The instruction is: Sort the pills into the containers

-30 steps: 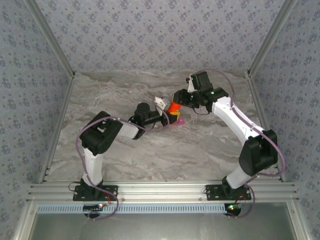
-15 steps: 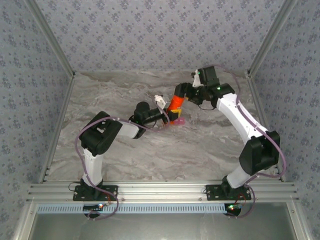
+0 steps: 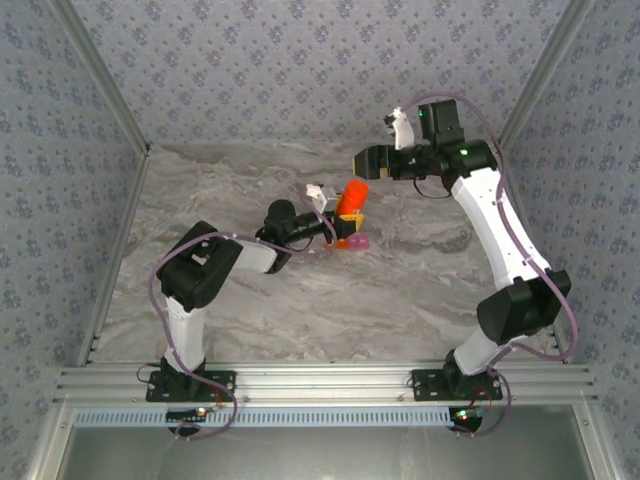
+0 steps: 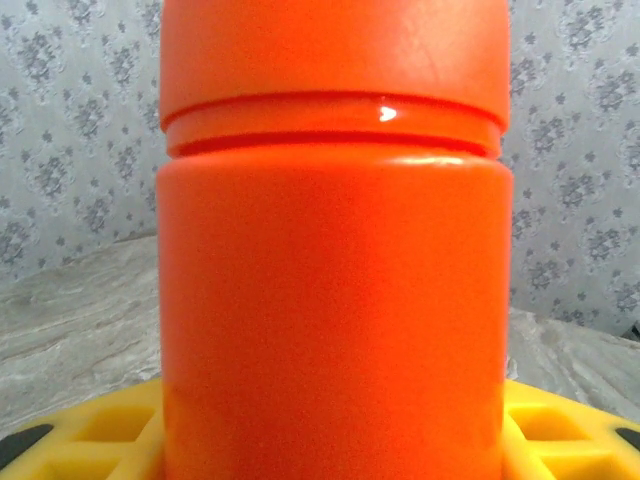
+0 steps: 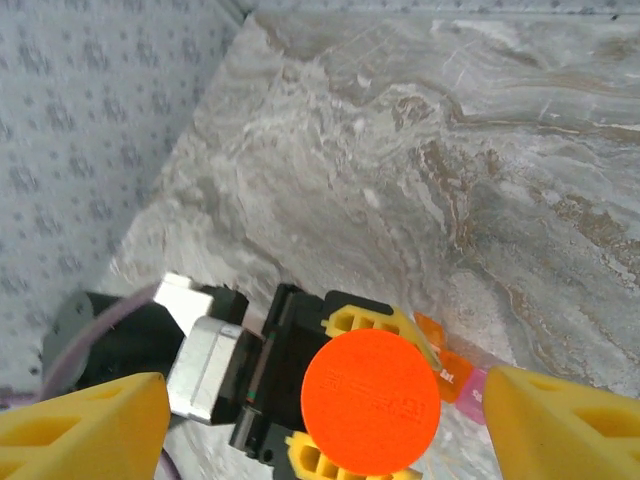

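Note:
The round orange bottle (image 3: 351,196) stands upright with its orange cap (image 5: 370,402) on, and my left gripper (image 3: 340,220) is shut on its body. In the left wrist view the bottle (image 4: 335,250) rises between yellow fingers (image 4: 80,440). The pill box (image 3: 353,241) lies on the table right beside the bottle's foot, its orange cell (image 5: 449,369) and pink cell (image 5: 471,391) side by side. My right gripper (image 3: 364,160) hangs open above and behind the bottle, touching nothing; its yellow fingers (image 5: 80,430) stand wide apart. No loose pills are visible.
The marble tabletop (image 3: 250,300) is bounded by patterned walls at the back and sides, with metal rails (image 3: 110,250) along the edges. The left arm (image 3: 200,270) stretches across the middle-left of the table.
My right gripper has let go of the bottle's top and pulled up and away to the back right. The bottle stays in my left gripper, now more upright.

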You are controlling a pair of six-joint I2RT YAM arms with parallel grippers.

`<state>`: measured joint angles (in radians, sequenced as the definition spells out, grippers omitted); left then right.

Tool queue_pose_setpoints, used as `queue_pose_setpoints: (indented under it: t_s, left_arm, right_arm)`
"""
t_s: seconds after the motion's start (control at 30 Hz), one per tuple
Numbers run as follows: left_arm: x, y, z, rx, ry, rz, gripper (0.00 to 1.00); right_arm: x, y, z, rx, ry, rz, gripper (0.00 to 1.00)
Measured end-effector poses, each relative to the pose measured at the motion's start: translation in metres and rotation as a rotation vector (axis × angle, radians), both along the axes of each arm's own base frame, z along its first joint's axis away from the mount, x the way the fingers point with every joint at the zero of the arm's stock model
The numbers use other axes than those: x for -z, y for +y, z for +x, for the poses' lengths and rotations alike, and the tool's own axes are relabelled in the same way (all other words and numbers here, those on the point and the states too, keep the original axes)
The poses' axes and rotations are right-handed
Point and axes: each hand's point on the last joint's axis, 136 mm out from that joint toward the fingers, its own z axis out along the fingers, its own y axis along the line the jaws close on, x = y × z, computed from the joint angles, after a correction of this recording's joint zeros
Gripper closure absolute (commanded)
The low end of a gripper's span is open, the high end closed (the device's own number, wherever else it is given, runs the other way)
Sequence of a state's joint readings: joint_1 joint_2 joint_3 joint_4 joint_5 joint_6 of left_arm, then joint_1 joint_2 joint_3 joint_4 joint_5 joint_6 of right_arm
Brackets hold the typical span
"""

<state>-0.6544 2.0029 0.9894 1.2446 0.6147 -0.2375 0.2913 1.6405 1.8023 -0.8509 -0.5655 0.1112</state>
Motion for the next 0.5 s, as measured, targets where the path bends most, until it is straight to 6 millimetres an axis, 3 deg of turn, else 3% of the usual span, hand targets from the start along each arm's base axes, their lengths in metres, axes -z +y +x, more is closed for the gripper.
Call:
queue_pose_setpoints:
  t_s: [0.27,0.5]
  left_arm:
    - [-0.007,-0.002,-0.004,0.032,0.000,-0.020,1.00]
    - [-0.007,-0.002,-0.004,0.036,0.000,-0.020,1.00]
  right_arm:
    - [0.041,0.004,-0.002,-0.113,0.061,-0.108,0.22]
    - [0.043,0.008,-0.008,-0.147,0.062,-0.125,0.28]
